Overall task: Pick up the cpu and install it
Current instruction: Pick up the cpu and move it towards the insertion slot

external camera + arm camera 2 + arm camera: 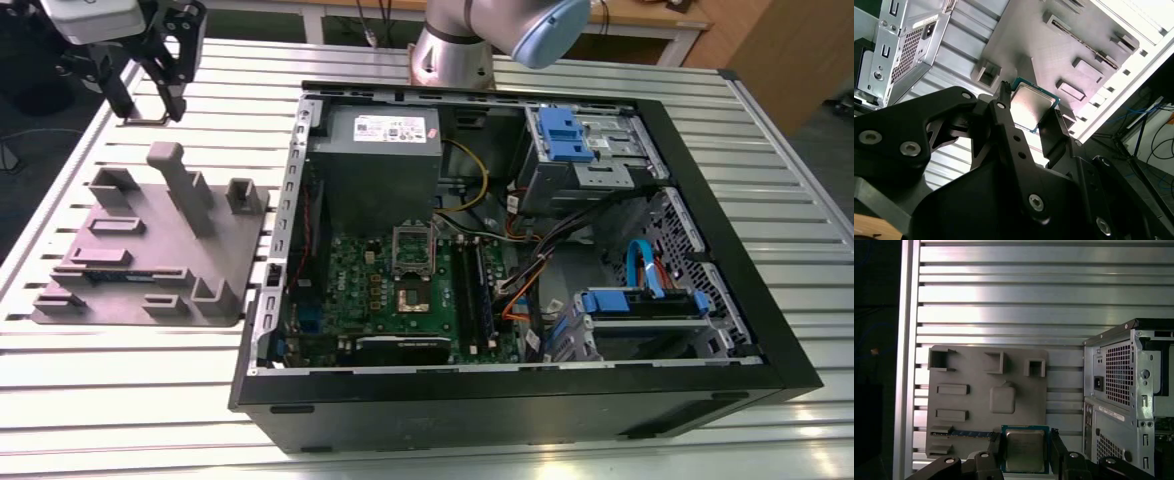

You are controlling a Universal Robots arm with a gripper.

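Note:
The cpu (1024, 450) (1033, 104), a flat square chip with a silver-grey top and a teal rim, sits between the two black fingers of my gripper (1024, 447) (1030, 111), which is shut on its opposite edges. In the exterior view the gripper (150, 100) hangs above the slatted table at the far left, beyond the grey tray (227, 275). Both wrist views look past the chip to the grey tray (979, 367) (1029, 35) underneath. The open computer case (747, 330) lies to the exterior view's right, and the motherboard's dark socket (411, 268) sits inside it.
Upright blocks and a tall post (180, 185) rise from the tray, and a memory stick (971, 433) lies along one edge. The case holds a power supply (380, 150), blue drive brackets (563, 135) and cables. The arm's base (451, 55) stands behind the case.

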